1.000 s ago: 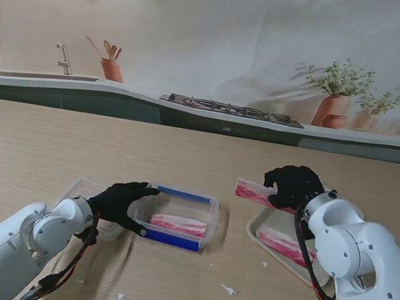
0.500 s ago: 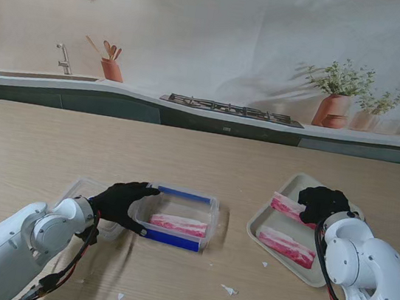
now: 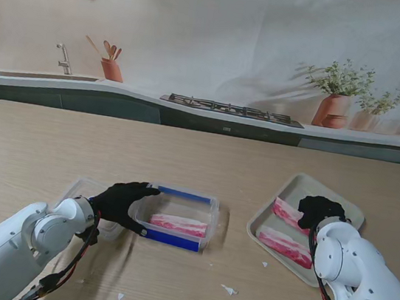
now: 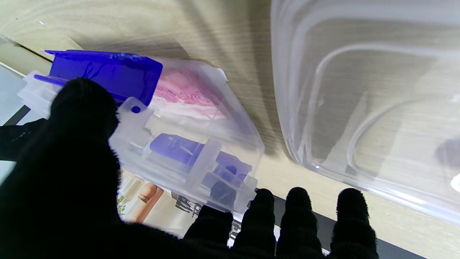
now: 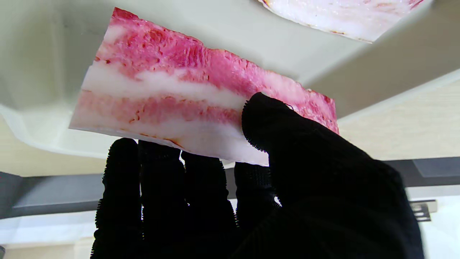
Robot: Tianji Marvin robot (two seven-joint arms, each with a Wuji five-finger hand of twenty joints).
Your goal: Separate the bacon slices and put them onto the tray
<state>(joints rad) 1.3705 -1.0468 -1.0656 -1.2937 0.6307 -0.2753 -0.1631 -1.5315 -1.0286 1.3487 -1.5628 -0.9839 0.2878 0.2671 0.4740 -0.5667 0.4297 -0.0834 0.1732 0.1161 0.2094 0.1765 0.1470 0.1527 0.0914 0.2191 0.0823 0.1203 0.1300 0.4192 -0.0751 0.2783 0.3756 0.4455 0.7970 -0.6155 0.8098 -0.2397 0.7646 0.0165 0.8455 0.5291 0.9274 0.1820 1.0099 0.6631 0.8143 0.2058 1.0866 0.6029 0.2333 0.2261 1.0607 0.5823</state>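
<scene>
Matt wood-grain table (image 3: 184,155), clear glossy plastic container (image 3: 175,217), black knit-gloved fingers (image 5: 161,180), smooth tray (image 3: 341,207)

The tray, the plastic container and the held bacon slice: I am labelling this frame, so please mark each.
tray (image 3: 293,185): stand view, bare far-left corner of its floor.
plastic container (image 3: 183,193): stand view, blue far rim.
held bacon slice (image 5: 172,82): right wrist view, middle of its streaked face, pinched by the right hand (image 5: 287,172).
</scene>
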